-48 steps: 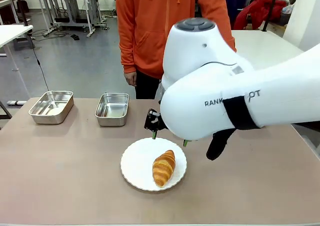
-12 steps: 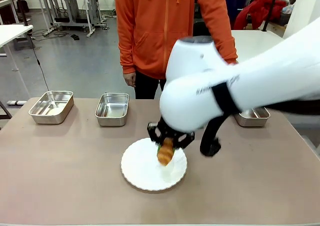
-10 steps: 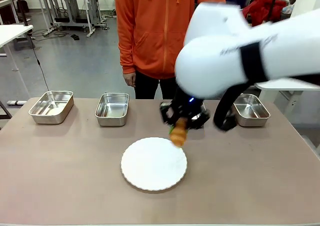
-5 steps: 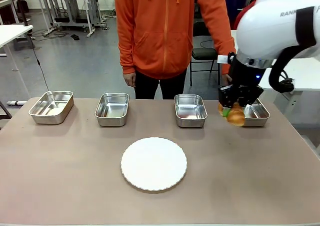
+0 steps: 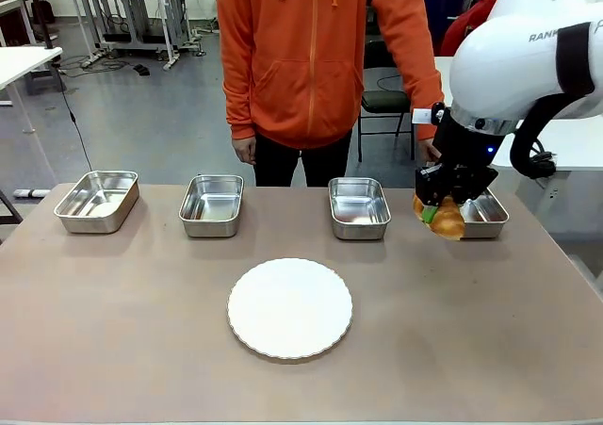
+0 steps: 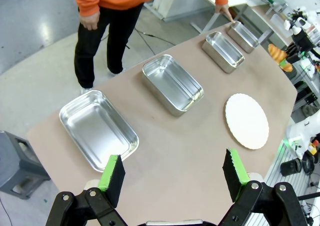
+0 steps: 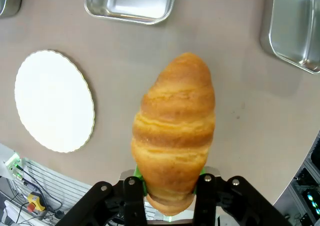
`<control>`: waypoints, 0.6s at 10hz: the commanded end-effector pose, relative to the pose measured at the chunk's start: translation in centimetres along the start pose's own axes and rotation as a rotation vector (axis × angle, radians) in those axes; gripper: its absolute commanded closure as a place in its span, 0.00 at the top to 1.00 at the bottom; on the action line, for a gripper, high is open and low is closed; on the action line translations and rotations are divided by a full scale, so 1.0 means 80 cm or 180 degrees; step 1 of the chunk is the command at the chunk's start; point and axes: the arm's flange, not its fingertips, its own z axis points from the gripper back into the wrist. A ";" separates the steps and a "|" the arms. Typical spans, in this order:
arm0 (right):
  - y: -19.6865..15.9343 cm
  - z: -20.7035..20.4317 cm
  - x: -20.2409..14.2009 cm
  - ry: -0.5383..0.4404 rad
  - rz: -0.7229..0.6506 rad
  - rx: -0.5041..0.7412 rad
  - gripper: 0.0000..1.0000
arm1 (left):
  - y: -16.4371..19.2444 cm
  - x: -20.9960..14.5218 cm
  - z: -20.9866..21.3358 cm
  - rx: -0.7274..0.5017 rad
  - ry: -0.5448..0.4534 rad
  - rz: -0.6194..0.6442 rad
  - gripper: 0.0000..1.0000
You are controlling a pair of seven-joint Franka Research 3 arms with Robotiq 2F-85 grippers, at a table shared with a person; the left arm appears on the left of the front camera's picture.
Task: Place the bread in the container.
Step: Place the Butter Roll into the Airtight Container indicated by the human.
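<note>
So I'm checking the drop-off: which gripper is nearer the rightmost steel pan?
Right. The right gripper, shut on the croissant, hangs at the rightmost pan's left edge; the left gripper hovers open near the row's opposite end.

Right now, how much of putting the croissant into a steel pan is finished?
Done: the white plate is bare, the croissant lifted off. In hand: the right claw is shut on the croissant, in the air by the rightmost steel pan. Left: lower it into a pan and let go.
</note>
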 end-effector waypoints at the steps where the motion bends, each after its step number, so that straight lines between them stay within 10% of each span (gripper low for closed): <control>1: -0.004 -0.002 0.001 -0.0011 -0.0002 0.0006 0.40 | 0.000 -0.001 0.001 -0.0032 -0.0028 -0.0036 1.00; 6: -0.139 -0.009 0.068 -0.0270 0.0092 0.0090 0.40 | 0.000 -0.001 0.001 -0.0032 -0.0028 -0.0036 1.00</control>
